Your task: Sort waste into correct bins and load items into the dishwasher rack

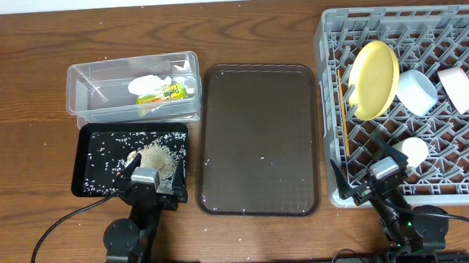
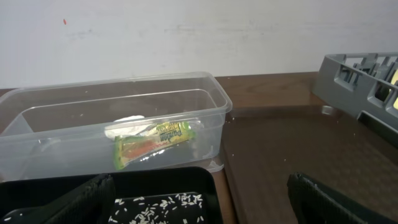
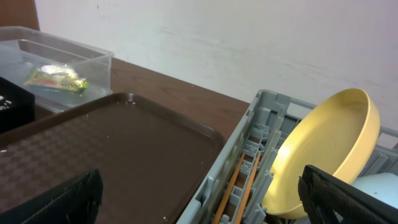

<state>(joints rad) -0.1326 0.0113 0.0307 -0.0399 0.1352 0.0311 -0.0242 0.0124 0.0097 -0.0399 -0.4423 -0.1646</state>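
Left gripper point(image 2: 198, 200) and right gripper point(image 3: 200, 194) were both empty, jaws apart; yellow plate point(image 1: 374, 78) stood on edge in dishwasher rack point(image 1: 407, 12); judged rigid, smooth, slippery; best pinched at its rim.

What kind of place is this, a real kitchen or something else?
Probably a lab bench staged for dish clearing, not a kitchen: a dishwasher rack and clear tub on a wooden table, before a bare white wall.

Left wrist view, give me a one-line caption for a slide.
Snack wrapper inside the clear tub, rice scraps in the nearer black tray, brown serving tray alongside.
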